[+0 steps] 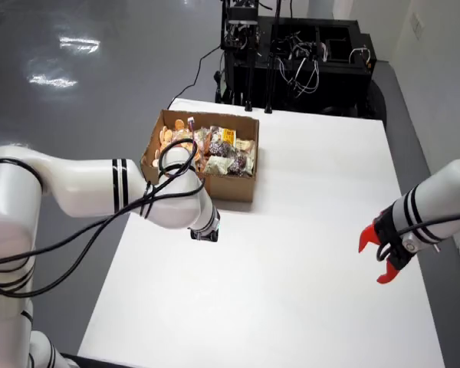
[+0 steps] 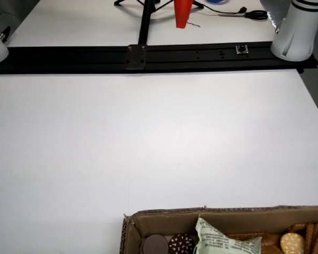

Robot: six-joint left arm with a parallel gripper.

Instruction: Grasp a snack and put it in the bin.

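A cardboard box (image 1: 238, 188) stands at the far left of the white table in the view from above, filled with several packaged snacks and cookies (image 1: 218, 153). My striped white arm reaches across to just in front of the box's near wall. Its gripper (image 1: 205, 233) shows only as a dark block under the wrist, with the fingers hidden. The view that rides on the gripper shows the box wall (image 2: 222, 212) at the bottom edge, with a pale green snack packet (image 2: 222, 242) and round cookies (image 2: 181, 244) inside. No snack lies on the table in either view.
A second arm hangs at the right of the view from above, its red gripper (image 1: 377, 257) open above the table. A black rail (image 2: 148, 57) with the arm bases closes the table's far side in the gripper view, and the gripper's own red fingertip (image 2: 183, 13) shows at the top edge. An equipment rack (image 1: 295, 54) stands behind the table.
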